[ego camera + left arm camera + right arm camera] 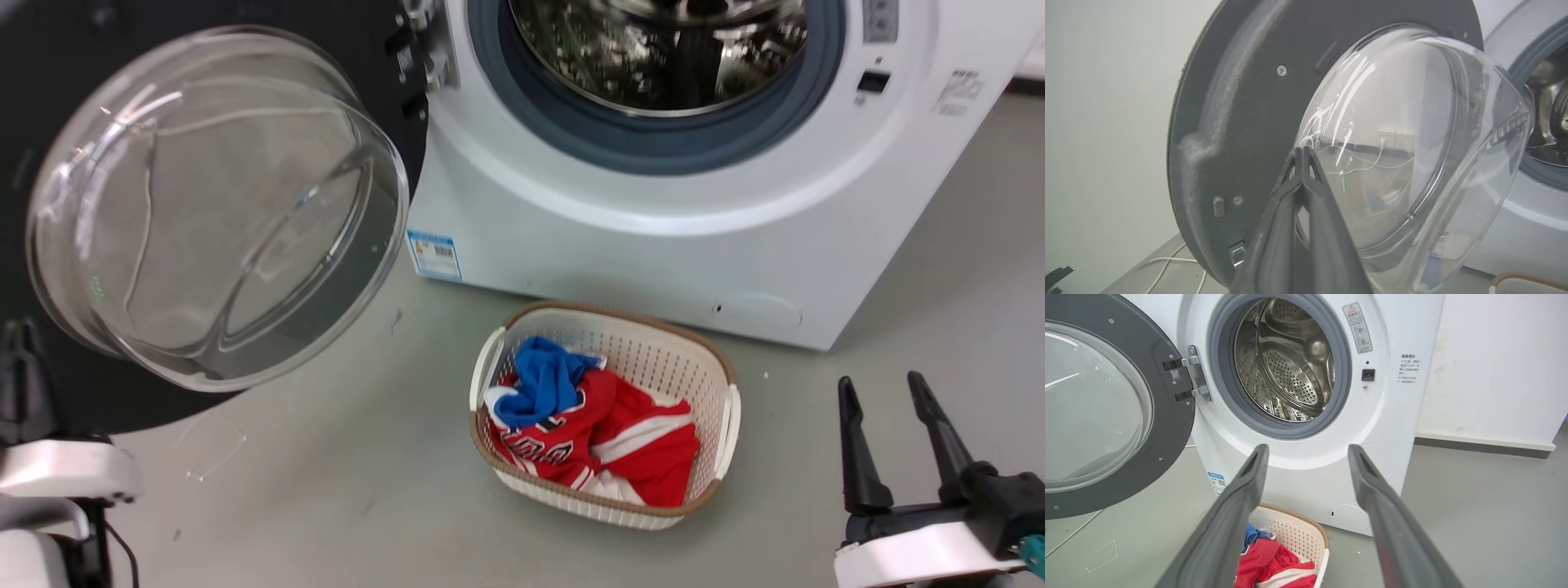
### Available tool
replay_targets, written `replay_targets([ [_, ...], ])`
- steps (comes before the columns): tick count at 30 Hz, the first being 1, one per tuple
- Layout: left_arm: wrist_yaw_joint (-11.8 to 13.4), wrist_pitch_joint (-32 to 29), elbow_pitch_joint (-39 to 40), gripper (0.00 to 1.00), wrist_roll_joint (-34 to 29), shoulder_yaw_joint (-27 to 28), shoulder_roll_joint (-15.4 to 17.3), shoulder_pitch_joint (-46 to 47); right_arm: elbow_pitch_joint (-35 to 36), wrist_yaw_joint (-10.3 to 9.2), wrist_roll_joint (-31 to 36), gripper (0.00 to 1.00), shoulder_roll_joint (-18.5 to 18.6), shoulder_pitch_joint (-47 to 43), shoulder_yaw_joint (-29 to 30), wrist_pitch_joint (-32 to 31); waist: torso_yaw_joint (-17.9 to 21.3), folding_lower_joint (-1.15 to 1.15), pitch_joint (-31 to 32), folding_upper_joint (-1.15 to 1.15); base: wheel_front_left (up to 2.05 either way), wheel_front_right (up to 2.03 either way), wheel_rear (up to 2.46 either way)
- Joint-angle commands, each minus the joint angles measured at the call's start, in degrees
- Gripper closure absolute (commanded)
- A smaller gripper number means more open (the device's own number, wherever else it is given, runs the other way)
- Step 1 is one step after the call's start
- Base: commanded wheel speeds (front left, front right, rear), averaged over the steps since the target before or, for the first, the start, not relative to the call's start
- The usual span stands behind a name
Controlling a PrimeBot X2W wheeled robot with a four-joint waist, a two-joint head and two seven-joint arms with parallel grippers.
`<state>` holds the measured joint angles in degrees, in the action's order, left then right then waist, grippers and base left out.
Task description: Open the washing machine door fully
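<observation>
The washing machine (653, 253) is a white box with its steel drum (1290, 363) exposed. The washing machine door (82, 400), a black disc with a clear glass bowl (212, 204), stands swung wide to the left on its hinge (1196, 375). My left gripper (1303, 150) is shut with nothing between its fingers. Its tips are at the door's inner face (1241, 122), by the rim of the glass bowl; I cannot tell if they touch. In the head view it (20, 343) shows dark at the lower left. My right gripper (886, 388) is open and empty, well back from the machine.
A white laundry basket (718, 425) with red and blue clothes (588, 425) stands on the grey floor just in front of the machine. A white cable (1167, 265) lies on the floor behind the door. A wall (1494, 367) is to the right of the machine.
</observation>
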<state>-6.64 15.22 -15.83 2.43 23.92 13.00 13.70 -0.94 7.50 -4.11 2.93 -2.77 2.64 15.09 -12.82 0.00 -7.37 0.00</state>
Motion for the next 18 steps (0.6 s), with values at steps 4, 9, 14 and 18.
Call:
replay_targets([
  [4, -0.4, -0.1, 5.1, 1.0, -1.4, -3.8, -2.2, -4.4, 2.2, -0.01, -0.8, 0.0, -0.1, -1.8, 1.5, 0.1, 0.5, 0.0, 4.6, 0.0, 0.0, 0.0, 0.0],
  [9, -0.5, -0.1, 9.3, 1.0, -2.2, -7.8, -4.1, -8.1, 3.7, -0.01, -1.3, 0.0, -0.1, -3.5, 2.0, 0.1, 1.9, 0.0, 7.0, 0.0, 0.0, 0.0, 0.0],
  [14, -0.6, -0.1, 12.0, 1.0, -2.3, -11.8, -5.9, -10.9, 4.6, -0.01, -1.4, 0.0, -0.1, -4.6, 2.4, 0.1, 3.5, 0.0, 8.1, 0.0, 0.0, 0.0, 0.0],
  [18, -0.7, -0.1, 13.0, 1.0, -2.0, -14.1, -6.9, -12.0, 5.1, -0.01, -1.4, 0.0, -0.1, -4.8, 2.7, 0.1, 4.7, 0.0, 8.6, 0.0, 0.0, 0.0, 0.0],
])
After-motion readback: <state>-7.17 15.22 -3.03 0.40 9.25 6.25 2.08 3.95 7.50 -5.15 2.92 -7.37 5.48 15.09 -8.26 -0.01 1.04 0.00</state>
